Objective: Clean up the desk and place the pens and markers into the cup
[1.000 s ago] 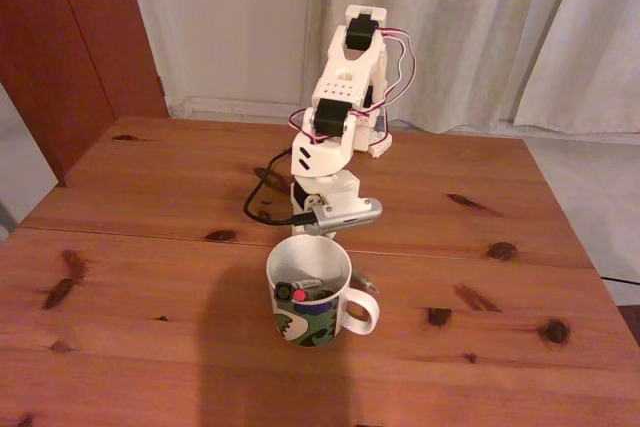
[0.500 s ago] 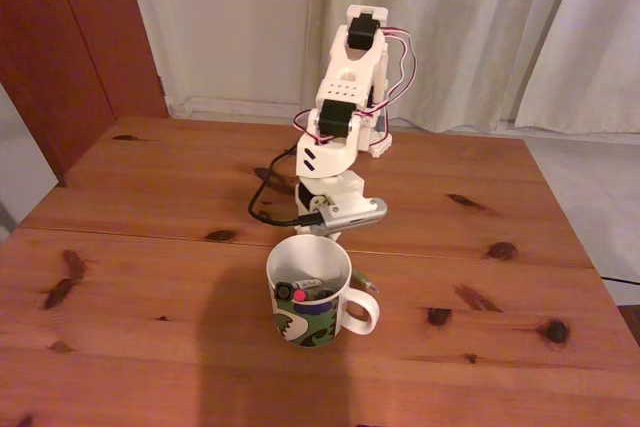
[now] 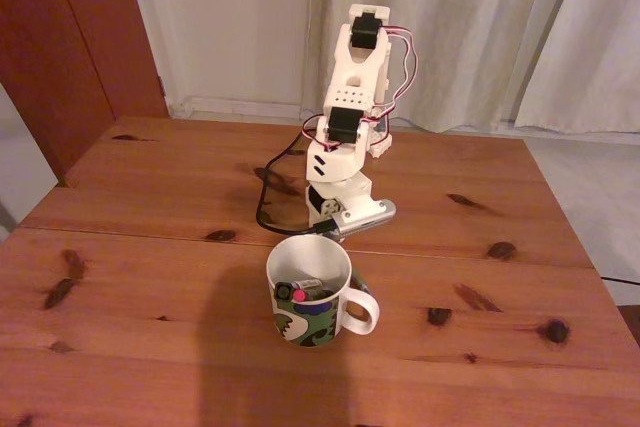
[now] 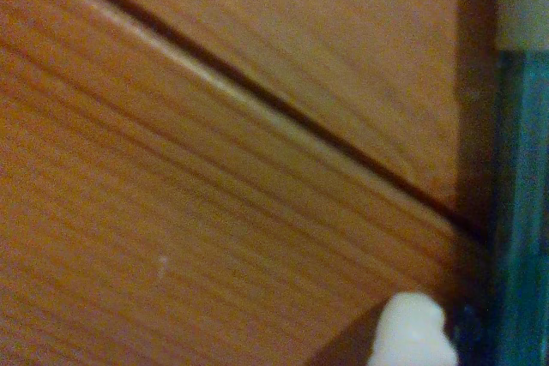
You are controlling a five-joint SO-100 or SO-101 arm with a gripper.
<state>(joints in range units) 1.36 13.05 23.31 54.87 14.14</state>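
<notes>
The white mug (image 3: 309, 290) with the green, dark blue and white band is seen standing upright on the pine desk (image 3: 150, 277), roughly midway between the left and right edges and nearer the front edge than the back, just in front of the seam between the planks. Its handle is turned toward the right edge in the fixed view. Inside the mug, a black pen end with a red tip (image 3: 297, 294) and a pale marker barrel (image 3: 310, 285) are seen leaning against the inner wall. A thin teal pen (image 3: 362, 280) is seen lying on the wood just behind the handle, its tip poking out to the right of the rim.

The white arm (image 3: 352, 97) is mounted near the back edge and is folded forward and down, its silver wrist camera (image 3: 360, 215) held just behind the mug. The gripper itself is hidden behind the mug rim in the fixed view, so it cannot be told whether the jaws are wide or closed.

In the wrist view, the desk grain is seen very close, blurred, with the dark plank seam (image 4: 257, 96) running diagonally. A teal strip, the pen (image 4: 519, 212), is seen along the right edge, and one white fingertip (image 4: 412, 332) sits at the bottom, just beside it; contact cannot be judged.
</notes>
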